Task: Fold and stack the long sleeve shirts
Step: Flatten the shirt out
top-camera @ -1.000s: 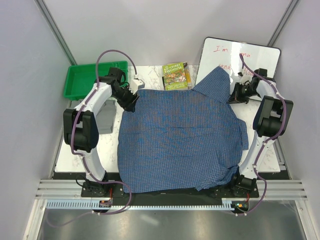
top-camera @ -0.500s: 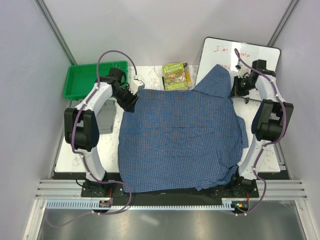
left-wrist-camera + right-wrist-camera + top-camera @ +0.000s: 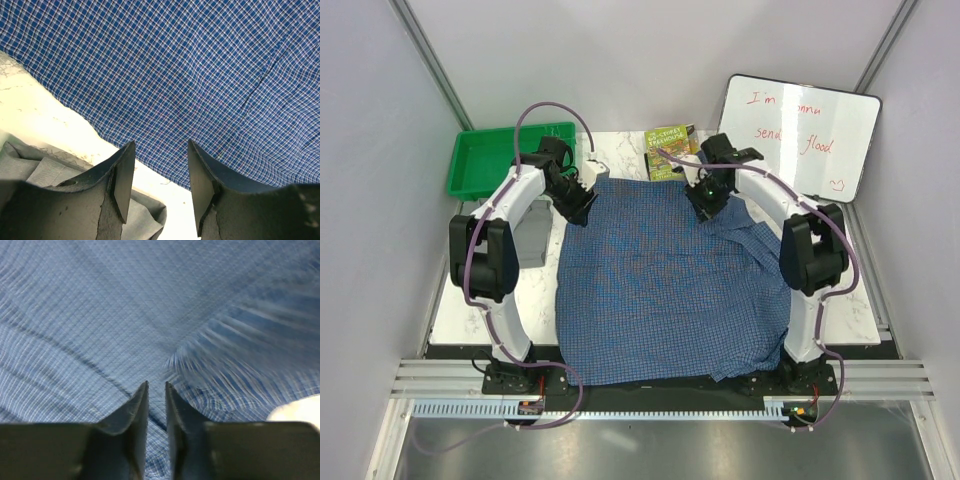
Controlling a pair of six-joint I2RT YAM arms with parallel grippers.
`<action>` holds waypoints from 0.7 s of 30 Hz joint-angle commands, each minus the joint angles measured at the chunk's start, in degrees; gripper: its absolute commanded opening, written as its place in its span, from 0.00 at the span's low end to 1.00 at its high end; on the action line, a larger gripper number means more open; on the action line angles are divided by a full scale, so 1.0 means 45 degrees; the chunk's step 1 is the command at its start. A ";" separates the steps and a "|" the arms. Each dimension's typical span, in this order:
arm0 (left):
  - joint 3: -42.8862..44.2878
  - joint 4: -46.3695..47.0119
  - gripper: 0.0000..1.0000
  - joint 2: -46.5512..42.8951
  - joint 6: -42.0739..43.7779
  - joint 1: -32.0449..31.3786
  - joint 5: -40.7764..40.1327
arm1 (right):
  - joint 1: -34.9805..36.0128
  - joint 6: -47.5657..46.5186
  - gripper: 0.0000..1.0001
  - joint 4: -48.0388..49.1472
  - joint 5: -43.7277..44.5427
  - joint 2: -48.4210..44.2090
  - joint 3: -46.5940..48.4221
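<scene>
Blue shirt (image 3: pixel 670 290) flat; right gripper (image 3: pixel 705 205) angled inward above it.

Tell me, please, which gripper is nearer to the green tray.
Left. The left gripper hovers at the far-left edge of the blue checked shirt, just right of the green tray; the right gripper is across the shirt, by the book.

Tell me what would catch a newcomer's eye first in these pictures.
The blue checked shirt spread over most of the table dominates. The right gripper hangs over its far edge, where the cloth is bunched, and the left gripper sits at its far left corner. Behind, a whiteboard with red writing stands at the far right and a green tray sits far left.
</scene>
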 commanded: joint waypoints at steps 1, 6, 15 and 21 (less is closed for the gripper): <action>0.0093 -0.0029 0.53 -0.0031 -0.0337 -0.0018 -0.0029 | -0.0092 -0.0655 0.35 -0.1156 -0.0523 -0.0059 0.1049; 0.0269 -0.0127 0.53 -0.0030 -0.0415 -0.0038 -0.0010 | -0.2701 0.0204 0.53 -0.1902 -0.2788 -0.0058 0.2595; 0.0328 -0.0147 0.53 0.0067 -0.0727 0.0001 0.0146 | -0.3961 0.1943 0.64 -0.2040 -0.3164 0.2089 0.3495; 0.0328 -0.0166 0.53 -0.0128 -0.0669 -0.0018 0.0010 | -0.3961 0.2549 0.73 -0.1688 -0.3279 0.3183 0.3418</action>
